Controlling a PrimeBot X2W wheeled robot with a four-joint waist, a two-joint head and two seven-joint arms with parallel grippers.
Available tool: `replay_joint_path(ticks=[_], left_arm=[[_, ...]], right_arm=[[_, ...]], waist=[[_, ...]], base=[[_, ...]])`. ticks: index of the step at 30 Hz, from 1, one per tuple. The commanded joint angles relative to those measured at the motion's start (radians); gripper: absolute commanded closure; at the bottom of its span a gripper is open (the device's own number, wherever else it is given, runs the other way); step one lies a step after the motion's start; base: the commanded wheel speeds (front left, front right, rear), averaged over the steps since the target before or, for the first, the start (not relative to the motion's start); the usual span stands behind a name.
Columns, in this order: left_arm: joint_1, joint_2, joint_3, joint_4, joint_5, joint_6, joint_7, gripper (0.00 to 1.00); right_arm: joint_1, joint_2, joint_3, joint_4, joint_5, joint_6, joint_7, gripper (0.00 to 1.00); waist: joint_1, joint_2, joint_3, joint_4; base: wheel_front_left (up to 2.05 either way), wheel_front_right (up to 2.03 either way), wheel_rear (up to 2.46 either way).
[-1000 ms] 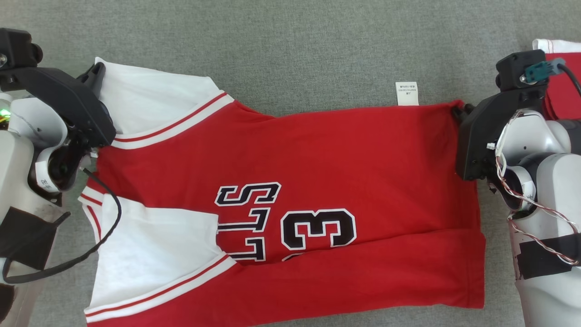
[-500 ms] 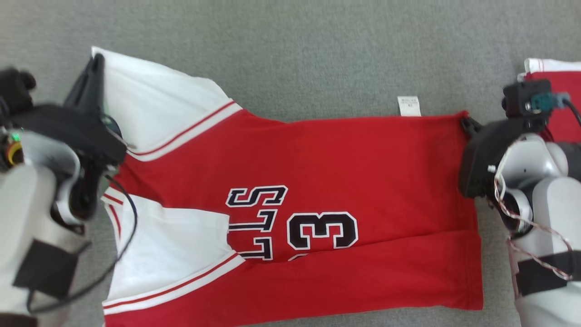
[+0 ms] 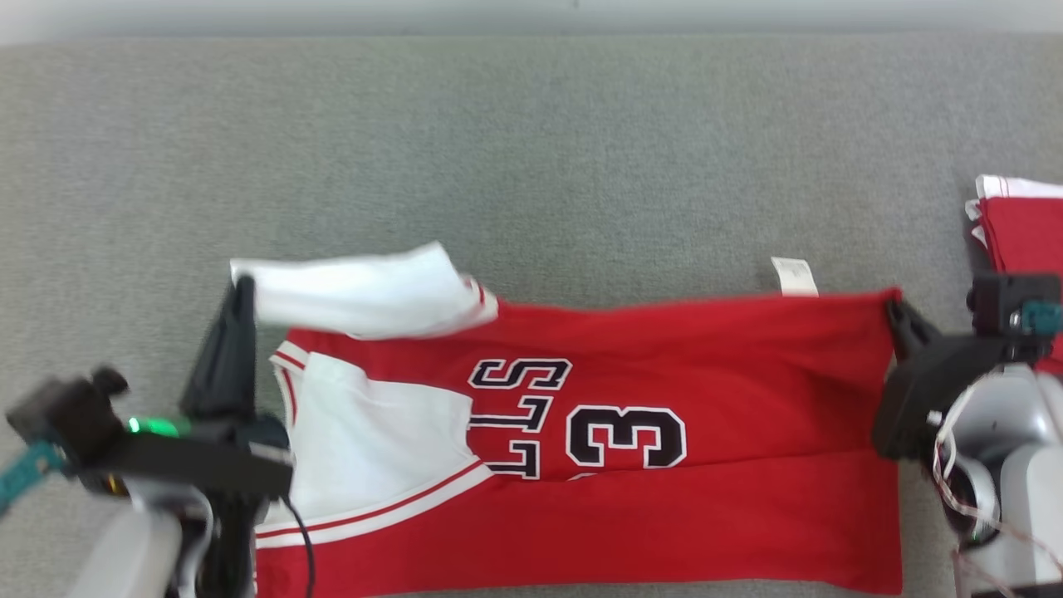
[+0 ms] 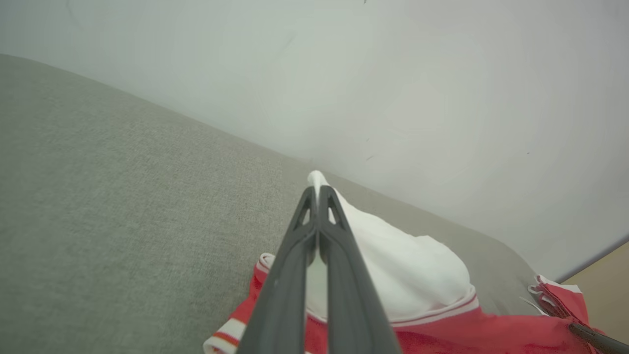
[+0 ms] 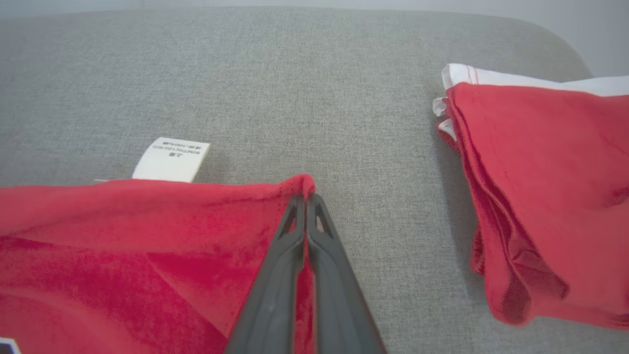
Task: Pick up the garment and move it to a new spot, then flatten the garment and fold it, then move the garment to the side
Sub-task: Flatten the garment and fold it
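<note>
The garment is a red jersey with white sleeves and black "3" lettering, spread sideways on the grey surface. My left gripper is shut on the far white sleeve and holds its corner up off the surface; the left wrist view has the fingertips pinched on white cloth. My right gripper is shut on the far right corner of the red hem. In the right wrist view it nips that red corner.
A stack of folded red and white garments lies at the far right, close beside my right gripper. A white care label sticks out from the jersey's far edge. A pale wall bounds the surface at the back.
The right gripper has shut on the hem corner. The left gripper has raised the white sleeve, which now hangs curled over the jersey. The head camera has also shifted.
</note>
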Motion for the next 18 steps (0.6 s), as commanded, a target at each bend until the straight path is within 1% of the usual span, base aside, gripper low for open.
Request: replay_joint_path(ticks=[1, 5, 11, 17, 18], left_arm=[[0.043, -0.001, 0.001, -0.019, 0.008, -0.002, -0.011, 1.00], [0.137, -0.006, -0.013, -0.057, 0.010, 0.004, -0.018, 1.00], [0.243, -0.022, -0.026, -0.066, -0.018, 0.018, -0.015, 1.00], [0.318, -0.039, -0.015, -0.073, -0.056, 0.023, -0.021, 1.00], [0.318, -0.039, -0.015, -0.073, -0.056, 0.023, -0.021, 1.00]], right_arm=[[0.031, -0.002, 0.007, -0.010, 0.002, -0.003, 0.003, 1.00], [0.093, -0.018, 0.021, -0.035, 0.016, -0.003, 0.034, 1.00], [0.167, -0.064, 0.062, -0.065, 0.036, -0.003, 0.097, 1.00], [0.197, -0.128, 0.104, -0.082, 0.031, -0.003, 0.105, 1.00], [0.197, -0.128, 0.104, -0.082, 0.031, -0.003, 0.105, 1.00]], waist=[[0.0002, 0.0000, -0.026, 0.021], [0.0002, 0.0000, -0.050, 0.030], [0.0002, 0.0000, -0.083, 0.033], [0.0002, 0.0000, -0.098, 0.036], [0.0002, 0.0000, -0.098, 0.036]], base=[[0.00, 0.00, 0.00], [0.00, 0.00, 0.00], [0.00, 0.00, 0.00], [0.00, 0.00, 0.00], [0.00, 0.00, 0.00]])
